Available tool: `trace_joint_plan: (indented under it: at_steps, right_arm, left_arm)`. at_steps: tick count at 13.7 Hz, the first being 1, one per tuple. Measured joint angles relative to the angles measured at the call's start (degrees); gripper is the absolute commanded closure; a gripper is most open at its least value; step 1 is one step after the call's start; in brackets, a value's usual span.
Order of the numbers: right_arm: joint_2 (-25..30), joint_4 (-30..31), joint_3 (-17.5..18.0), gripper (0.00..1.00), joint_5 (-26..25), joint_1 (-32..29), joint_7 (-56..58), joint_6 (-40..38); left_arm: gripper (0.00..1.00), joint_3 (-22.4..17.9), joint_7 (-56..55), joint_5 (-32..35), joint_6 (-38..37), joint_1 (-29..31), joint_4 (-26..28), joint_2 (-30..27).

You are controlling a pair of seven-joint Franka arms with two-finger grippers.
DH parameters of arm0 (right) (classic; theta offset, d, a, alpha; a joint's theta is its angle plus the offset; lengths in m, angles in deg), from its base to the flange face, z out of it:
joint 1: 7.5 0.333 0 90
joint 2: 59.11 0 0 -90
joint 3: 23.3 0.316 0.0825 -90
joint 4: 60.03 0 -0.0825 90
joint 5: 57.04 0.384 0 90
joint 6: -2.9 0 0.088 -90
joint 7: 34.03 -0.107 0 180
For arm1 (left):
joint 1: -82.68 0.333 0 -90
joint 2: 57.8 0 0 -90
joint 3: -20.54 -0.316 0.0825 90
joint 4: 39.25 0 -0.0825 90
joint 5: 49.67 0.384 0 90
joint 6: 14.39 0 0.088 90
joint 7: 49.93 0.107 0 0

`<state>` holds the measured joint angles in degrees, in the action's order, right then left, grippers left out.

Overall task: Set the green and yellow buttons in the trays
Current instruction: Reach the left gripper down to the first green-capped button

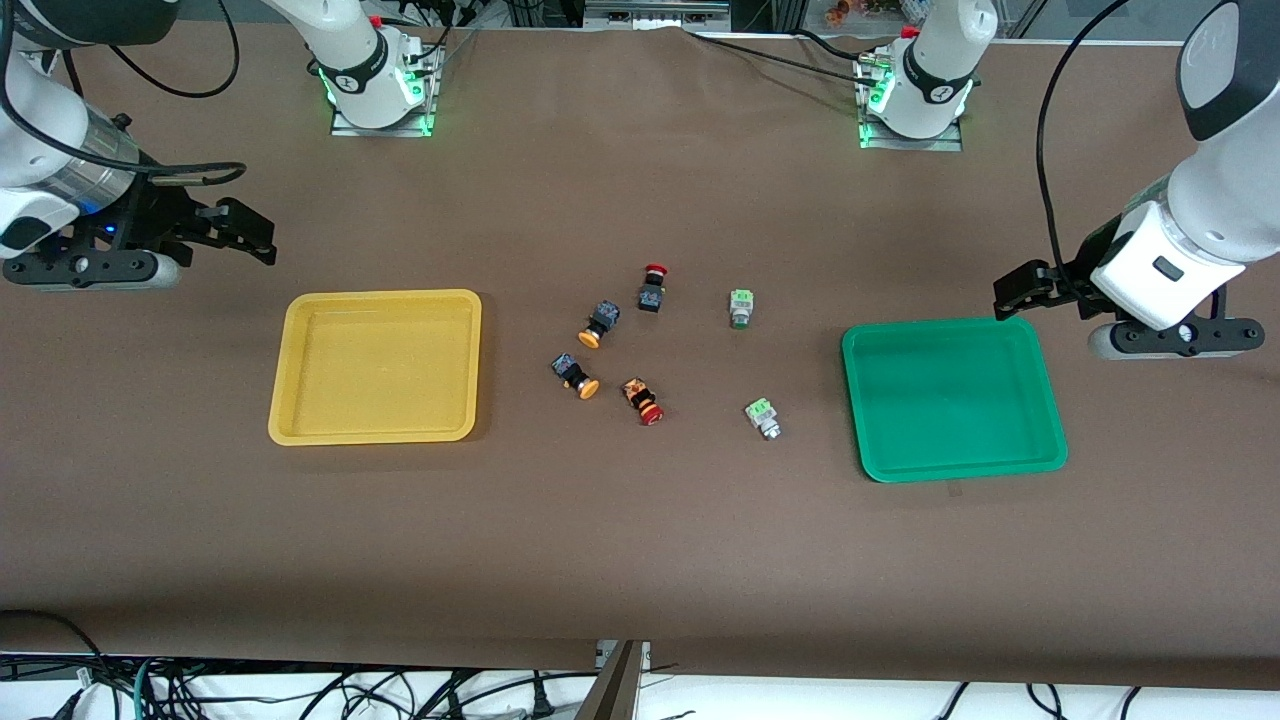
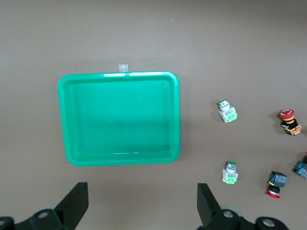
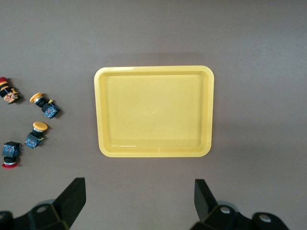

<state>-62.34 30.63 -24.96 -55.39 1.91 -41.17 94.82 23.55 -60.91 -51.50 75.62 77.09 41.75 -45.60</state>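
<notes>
Two green buttons (image 1: 741, 308) (image 1: 763, 418) and two yellow buttons (image 1: 598, 324) (image 1: 575, 375) lie on the table between the yellow tray (image 1: 375, 366) and green tray (image 1: 952, 398), among two red-capped buttons (image 1: 653, 287) (image 1: 643, 399). The left wrist view shows a small white tag (image 2: 123, 67) touching the green tray's rim; no writing legible. Left gripper (image 2: 142, 203) hangs spread beside the green tray; right gripper (image 3: 139, 201) spread beside the yellow one.
</notes>
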Motion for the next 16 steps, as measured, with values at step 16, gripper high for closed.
trace_joint_plan:
  at_steps: [16]
  right_arm:
    - [-0.05,-0.78,-0.42,0.00,-0.01,-2.06,0.29,-0.01]
  left_arm:
    - [0.00,0.55,-9.84,-1.02,17.66,-14.52,7.96,17.27]
